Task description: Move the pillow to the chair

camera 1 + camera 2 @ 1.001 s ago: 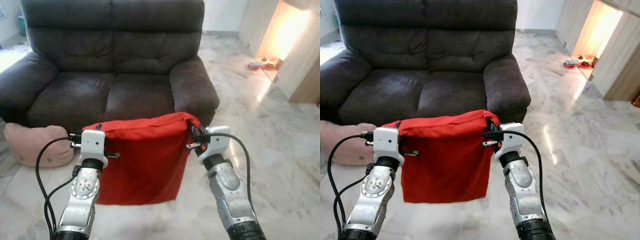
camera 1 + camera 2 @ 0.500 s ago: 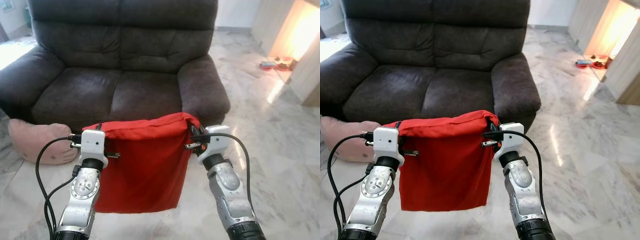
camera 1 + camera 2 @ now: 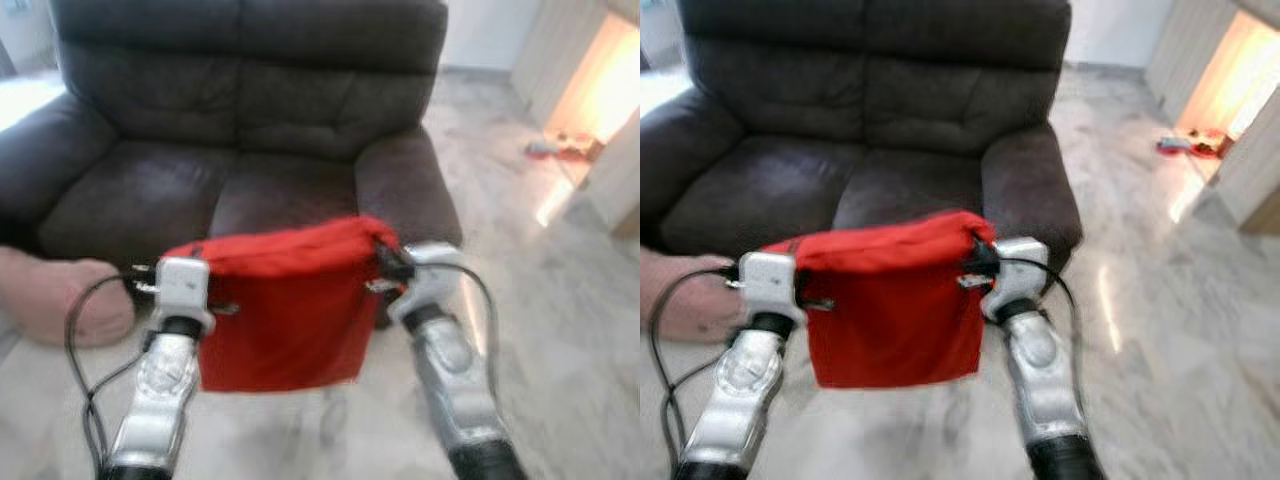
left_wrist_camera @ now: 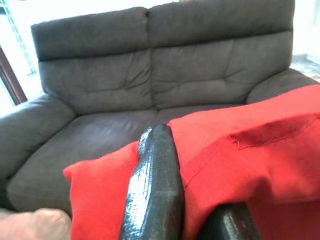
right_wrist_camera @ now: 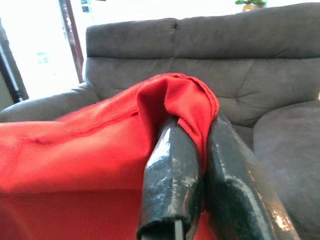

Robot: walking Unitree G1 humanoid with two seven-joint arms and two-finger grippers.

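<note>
A red pillow (image 3: 280, 305) hangs in the air between my two arms, just in front of the dark grey two-seat sofa (image 3: 250, 130). My left gripper (image 3: 195, 258) is shut on the pillow's top left corner, and my right gripper (image 3: 385, 258) is shut on its top right corner. In the left wrist view a black finger (image 4: 155, 185) presses into the red pillow (image 4: 240, 150). The right wrist view has both black fingers (image 5: 172, 175) pinching a fold of the red pillow (image 5: 100, 150). The sofa's seat cushions (image 3: 840, 190) lie behind the pillow's upper edge.
A pink cushion (image 3: 50, 295) lies on the floor at the sofa's left arm. Pale marble floor (image 3: 560, 290) stretches to the right, with small objects (image 3: 560, 148) near a bright doorway at the far right.
The camera has moved closer to the sofa and the picture is blurred. The pillow is held slightly higher in front of the seat. Both grippers keep their hold.
</note>
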